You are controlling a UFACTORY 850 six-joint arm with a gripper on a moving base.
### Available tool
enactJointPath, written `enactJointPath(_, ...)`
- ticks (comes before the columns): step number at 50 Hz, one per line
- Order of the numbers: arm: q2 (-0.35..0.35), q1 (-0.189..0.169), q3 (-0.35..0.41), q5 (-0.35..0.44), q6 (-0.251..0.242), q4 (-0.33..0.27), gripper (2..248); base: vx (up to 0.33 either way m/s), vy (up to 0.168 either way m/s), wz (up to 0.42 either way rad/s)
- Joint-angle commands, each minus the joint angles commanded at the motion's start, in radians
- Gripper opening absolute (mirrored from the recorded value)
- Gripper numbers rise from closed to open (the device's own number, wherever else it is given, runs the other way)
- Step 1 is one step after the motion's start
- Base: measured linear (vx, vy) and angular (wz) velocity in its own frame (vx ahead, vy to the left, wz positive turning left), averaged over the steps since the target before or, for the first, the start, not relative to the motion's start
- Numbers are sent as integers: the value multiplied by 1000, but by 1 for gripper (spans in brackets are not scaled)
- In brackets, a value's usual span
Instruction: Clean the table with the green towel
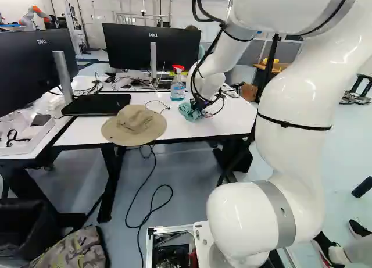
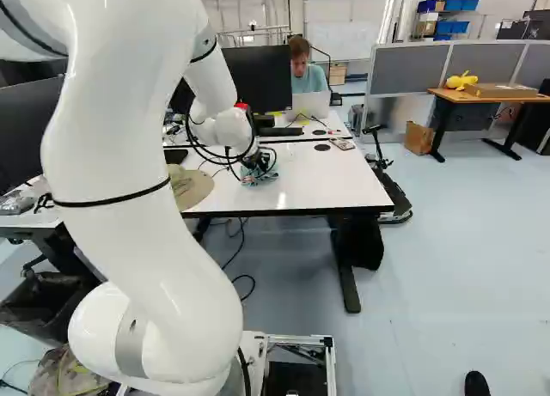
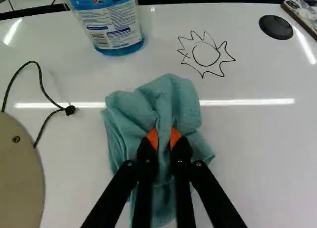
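Firstly, the white table [image 2: 322, 188] is the surface to be cleaned, and the arm [image 1: 296, 120] reaches over it to its far part. For wiping, I think the arm should make calm, level strokes, with the same light pressure all along.

The hat [image 1: 133, 125] lies on the left, at the near edge, so the strokes should turn back before its brim. The spray bottle [image 1: 178, 89] stands upright, far and a little left of the towel; a wide stroke to that side could knock it over.

The green towel [image 3: 171, 99] is on the table, bunched under the gripper [image 3: 164, 137]. The two orange-padded fingers are pinching a raised fold of it between them, while its looser parts spread around. It would be good to keep cloth under the fingertips, so that they do not scratch the top.

The drawn sun [image 3: 206, 55] is just beyond the towel, slightly to the right. Probably it is the mark to rub out, with short overlapping passes, its thin points included. Lastly, the hat's cord [image 3: 42, 89] could be caught by a careless leftward stroke.
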Motion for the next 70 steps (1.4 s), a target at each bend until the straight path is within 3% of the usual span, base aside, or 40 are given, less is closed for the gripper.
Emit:
enactJointPath(11,-3,-35,-4,0,0,0,46,0,0,0)
enactJointPath(21,-37,-33,-45,0,0,0,46,0,0,0)
enactJointPath(47,-79,38,-96,0,0,0,46,0,0,0)
enactJointPath(70,-31,102,-37,0,0,0,46,0,0,0)
